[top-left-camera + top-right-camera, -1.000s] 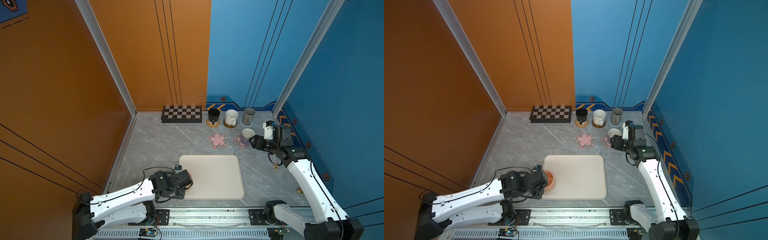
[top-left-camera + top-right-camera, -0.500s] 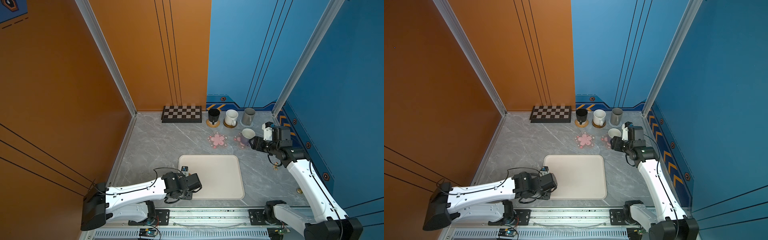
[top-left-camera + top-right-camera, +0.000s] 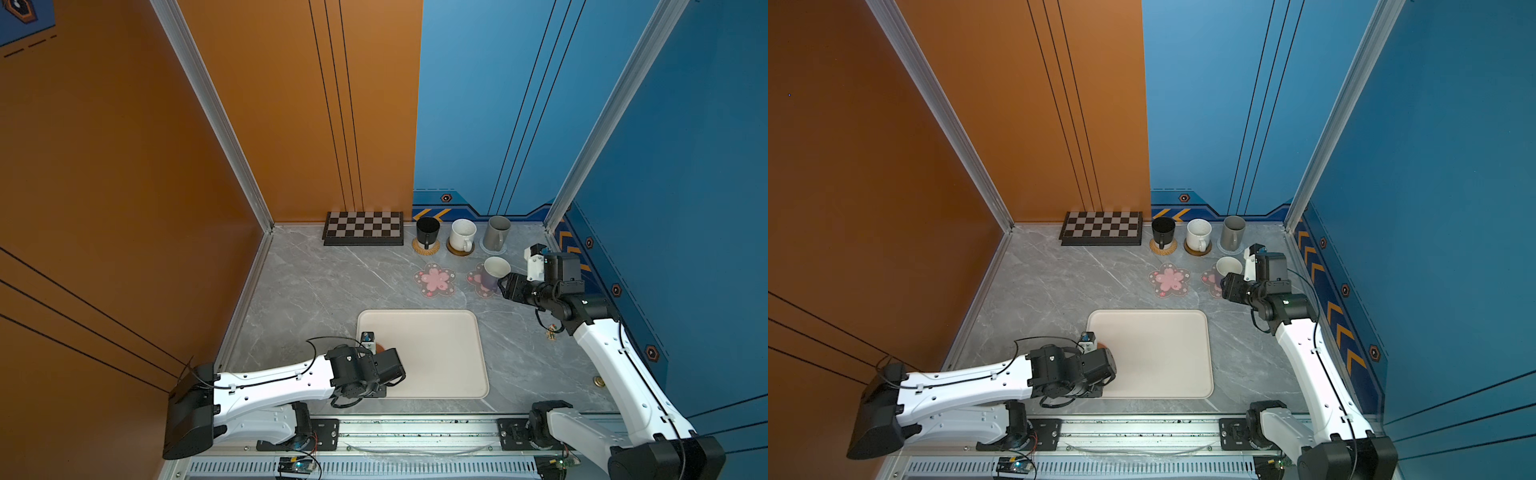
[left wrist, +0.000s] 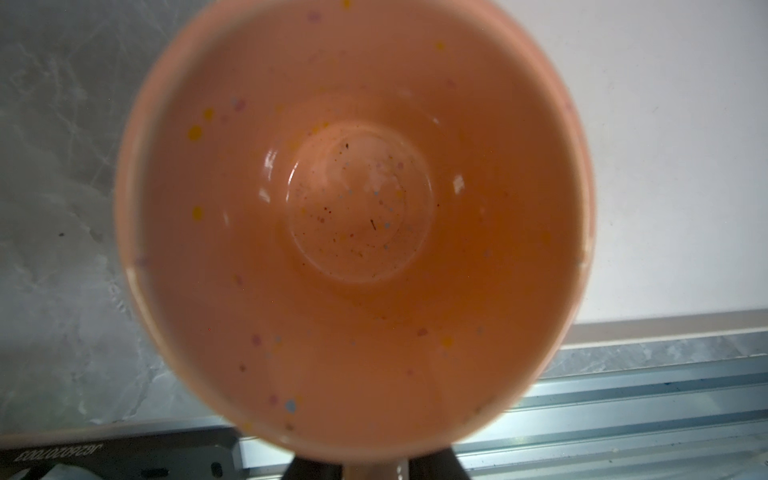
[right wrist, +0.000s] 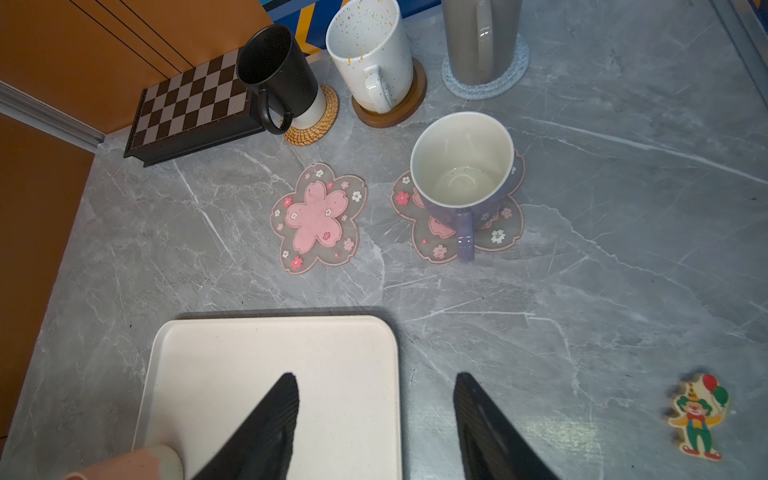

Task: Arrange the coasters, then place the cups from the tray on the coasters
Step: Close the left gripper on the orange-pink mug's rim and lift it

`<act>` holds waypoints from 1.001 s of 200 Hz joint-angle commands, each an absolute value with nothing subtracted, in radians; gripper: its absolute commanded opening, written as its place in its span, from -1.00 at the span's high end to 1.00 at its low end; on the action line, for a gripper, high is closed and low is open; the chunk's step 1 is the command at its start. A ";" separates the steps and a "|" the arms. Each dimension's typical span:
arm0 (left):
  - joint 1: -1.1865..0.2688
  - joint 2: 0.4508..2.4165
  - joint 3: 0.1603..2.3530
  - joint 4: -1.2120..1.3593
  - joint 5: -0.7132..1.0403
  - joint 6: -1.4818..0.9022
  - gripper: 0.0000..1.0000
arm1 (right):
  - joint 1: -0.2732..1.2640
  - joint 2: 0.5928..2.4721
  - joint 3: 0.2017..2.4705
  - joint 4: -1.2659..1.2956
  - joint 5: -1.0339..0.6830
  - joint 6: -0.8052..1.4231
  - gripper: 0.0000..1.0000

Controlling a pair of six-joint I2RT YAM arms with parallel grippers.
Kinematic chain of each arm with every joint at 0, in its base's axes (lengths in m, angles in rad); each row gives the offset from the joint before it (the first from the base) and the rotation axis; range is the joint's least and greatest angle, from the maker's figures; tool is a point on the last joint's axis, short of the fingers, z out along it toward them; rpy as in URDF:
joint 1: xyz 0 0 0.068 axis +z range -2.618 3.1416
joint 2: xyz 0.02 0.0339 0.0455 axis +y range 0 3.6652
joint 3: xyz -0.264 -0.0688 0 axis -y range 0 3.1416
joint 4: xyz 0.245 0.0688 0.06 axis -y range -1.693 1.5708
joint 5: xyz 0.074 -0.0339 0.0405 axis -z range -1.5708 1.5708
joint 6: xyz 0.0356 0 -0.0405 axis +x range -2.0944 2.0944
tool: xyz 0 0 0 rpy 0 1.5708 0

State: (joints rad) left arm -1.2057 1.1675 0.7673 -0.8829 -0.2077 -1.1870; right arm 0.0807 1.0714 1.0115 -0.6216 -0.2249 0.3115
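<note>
left gripper [image 4: 360, 469] straight above the peach mug [image 4: 353, 208], camera looking into it; can't tell if clamped. Top-down pose suits a rim grab. Mug sits at the left edge of the tray [image 3: 436, 353], nothing else in the tray. right gripper [image 5: 376, 376] spread wide, empty, near the lavender mug [image 5: 461, 174], which sits on a blossom coaster [image 5: 428, 241]. free blossom coaster [image 5: 318, 218] beside it is the likely target. Back of desk [image 5: 602, 208]: black mug [image 5: 282, 70] on rattan coaster [image 5: 322, 120], white speckled mug [image 5: 370, 54] on wooden coaster [image 5: 409, 110], grey mug [image 5: 478, 37] on woven coaster [image 5: 490, 85].

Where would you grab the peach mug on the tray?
Likely on the side facing the left arm, coming from above. The peach mug stands upright, mouth open, at the left edge of the tray. The left gripper straddles a peach part there, handle or wall, I cannot tell.
</note>
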 commanded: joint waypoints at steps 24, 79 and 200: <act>-1.211 1.205 0.772 -0.896 -0.250 -1.185 0.62 | 0.090 1.069 0.999 -0.652 -0.200 0.291 -0.24; -1.212 1.253 0.782 -0.896 -0.235 -1.165 1.00 | 0.092 1.069 0.990 -0.652 -0.197 0.289 -0.23; -1.134 1.288 0.999 -0.914 -0.256 -0.909 1.00 | 0.092 1.142 1.003 -0.638 -0.197 0.260 -0.22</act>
State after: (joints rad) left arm -1.1606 1.2705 0.9245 -0.9127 -0.2276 -0.9936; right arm 0.0864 1.1267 0.9970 -0.6212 -0.2081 0.2852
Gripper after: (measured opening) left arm 0.203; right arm 0.614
